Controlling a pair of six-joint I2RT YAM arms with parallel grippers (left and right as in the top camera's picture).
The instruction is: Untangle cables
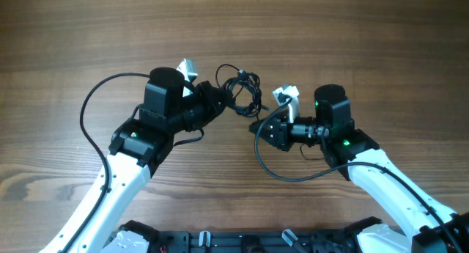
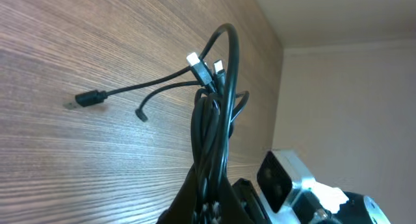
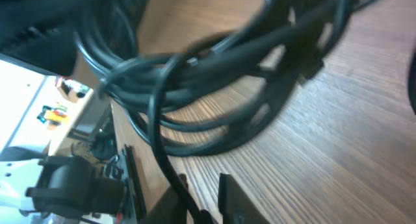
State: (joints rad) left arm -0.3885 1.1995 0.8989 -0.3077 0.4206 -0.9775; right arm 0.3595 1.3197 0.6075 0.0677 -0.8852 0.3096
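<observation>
Only left-wrist view: cables (image 2: 208, 130) silver-tipped, seemingly

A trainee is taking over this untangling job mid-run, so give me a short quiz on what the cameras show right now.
1. True or false: the left gripper is shut on the cables.
2. Seen from overhead, the cables sit: A) between the left gripper and the right gripper; B) at the far left of the picture; C) at the near edge, behind both arms.
3. Fill in: in the right wrist view, a thin cord runs down between the right gripper's ____.
Key: 1 true; 2 A; 3 fingers.
</observation>
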